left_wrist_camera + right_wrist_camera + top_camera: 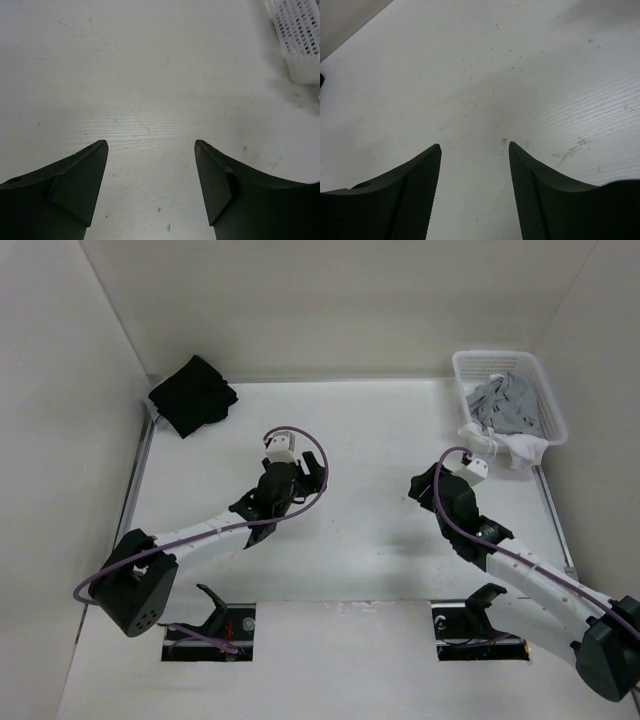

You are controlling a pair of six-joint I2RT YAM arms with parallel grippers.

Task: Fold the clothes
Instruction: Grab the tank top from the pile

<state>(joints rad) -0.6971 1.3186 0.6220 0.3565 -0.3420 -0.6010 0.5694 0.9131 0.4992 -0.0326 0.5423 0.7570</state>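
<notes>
Left fingers [75, 190] and right fingers [410, 195] spread above table [380, 540], grey T-shirt [505, 400] in far-right basket [495, 354].

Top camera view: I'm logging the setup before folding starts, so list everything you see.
T-shirt: one, grey, crumpled inside the basket.
Basket: one, white, far right corner of the table.
White clothing: count unclear, white, draped over the basket's near edge.
Black garment: one, black, far left corner.
Table: one, white, under everything.
Arms: two, black and white with purple cables, left arm and right arm at the near edge.
Claws: two, black, left claw and right claw both open above bare table.
</notes>
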